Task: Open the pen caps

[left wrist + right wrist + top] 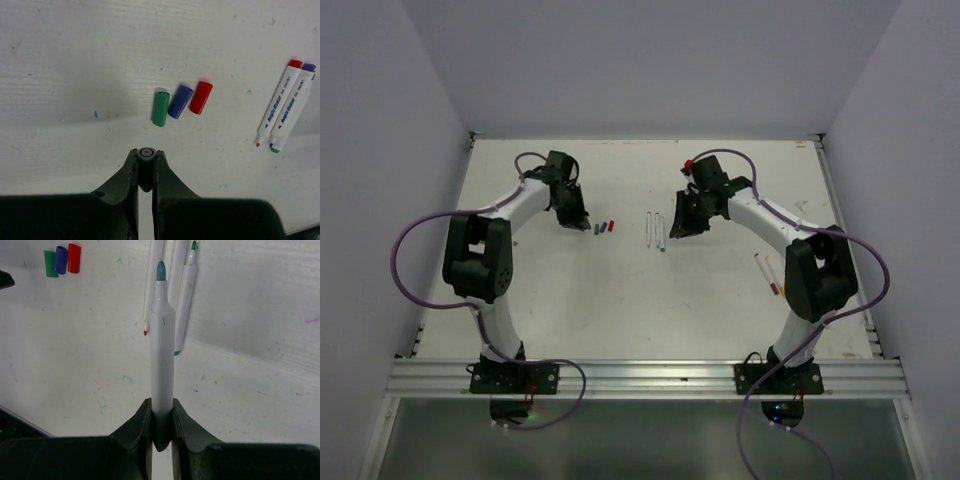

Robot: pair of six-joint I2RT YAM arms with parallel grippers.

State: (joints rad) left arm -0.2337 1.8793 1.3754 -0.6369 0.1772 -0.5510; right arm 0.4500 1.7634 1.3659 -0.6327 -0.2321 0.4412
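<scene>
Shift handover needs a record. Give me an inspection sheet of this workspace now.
Surface: white table, scuffed, ink specks.
Job's things: green cap, blue cap, red cap off, side by side; loose pens uncapped nearby; more pens by right arm.
Clutter: nothing seen.
Grippers: left gripper, jaws shut on small cap; right gripper, jaws shut on held pen, tip bare.
Cables: purple left cable, right cable loop off arms.
Surroundings: plain walls; metal rail at near edge.

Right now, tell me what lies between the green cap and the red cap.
The blue cap lies between the green cap and the red cap, clearest in the left wrist view.
</scene>
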